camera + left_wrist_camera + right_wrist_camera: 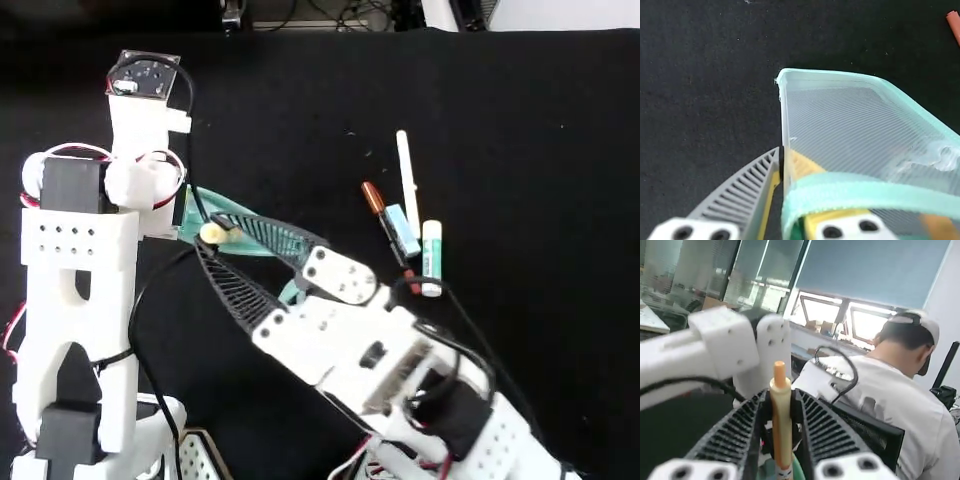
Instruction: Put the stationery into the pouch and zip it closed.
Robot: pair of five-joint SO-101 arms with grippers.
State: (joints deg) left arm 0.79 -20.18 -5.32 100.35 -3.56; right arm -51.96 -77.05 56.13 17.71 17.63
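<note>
1. The pouch (855, 135) is being pinched at its mouth edge by the left gripper (783, 159), whose jaws are set narrow on the thin wall, over the black table (520, 120).
2. A cream pen (780, 405) is being clamped between the ribbed fingers of the right gripper (781, 390). Its end is being presented at the pouch mouth, just beside the left gripper.
3. The pen's end could be caught on the teal zip band or pushed along the outside of the wall. In either case the pen would be released beside the pouch.
4. The soft pouch is being gripped at 1 spot only. A push from the pen could drag it out of the jaws or fold the mouth shut.
5. The 2 grippers are being worked very close together, so a knock between them is likely.
6. Being counted:
   - 1 pouch.
   - 5 pieces of stationery: the 1 pen in the grip and 4 lying well apart from the pouch.
   - Those 4 are 1 white pen (407, 175), 1 orange-capped pen (373, 197), 1 pale blue eraser (403, 230) and 1 white stick (432, 258).
</note>
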